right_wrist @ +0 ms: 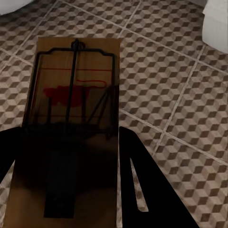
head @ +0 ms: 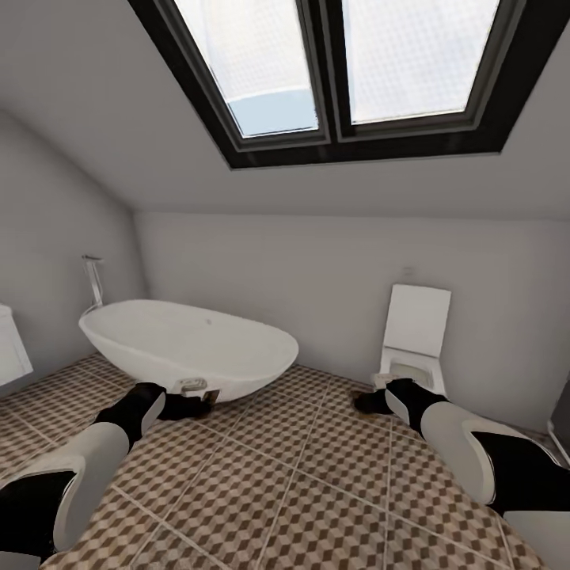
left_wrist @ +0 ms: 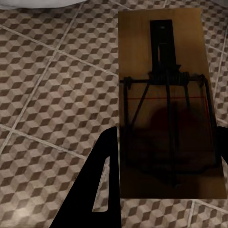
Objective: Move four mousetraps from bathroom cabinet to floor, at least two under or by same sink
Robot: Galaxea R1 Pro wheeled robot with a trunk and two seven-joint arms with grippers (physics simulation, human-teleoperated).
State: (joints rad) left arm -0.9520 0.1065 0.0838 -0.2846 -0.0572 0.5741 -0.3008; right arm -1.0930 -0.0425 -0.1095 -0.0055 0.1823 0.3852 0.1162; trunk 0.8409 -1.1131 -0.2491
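You are facing the white oval bathtub [head: 190, 348], which stands on the bathroom floor [head: 301, 483] under a sloped ceiling with a black-framed skylight [head: 340, 71]. What the tub holds cannot be made out from the head view; only its pale inner wall shows. A chrome tap stand [head: 93, 279] rises at the tub's far left end, and a white square toilet [head: 412, 340] sits against the wall to the right of the tub.

Your left gripper [head: 194, 400] is held low, just in front of the tub's near rim. In the left wrist view a mousetrap [left_wrist: 166, 104] lies flat between the 2 dark fingers [left_wrist: 97, 190], its wire bar and red spot facing the camera, the patterned tiles below it. The jaws stand wide apart, against the board's long edges.

Your right gripper [head: 366, 402] hangs to the right of the tub, just in front of the toilet base. It clamps a second mousetrap [right_wrist: 71, 128] the same way, the board filling the gap between its fingers [right_wrist: 142, 190], above the tiles and apart from them.

A white edge, possibly the sink vanity [head: 12, 348], shows well to the left of the tub.
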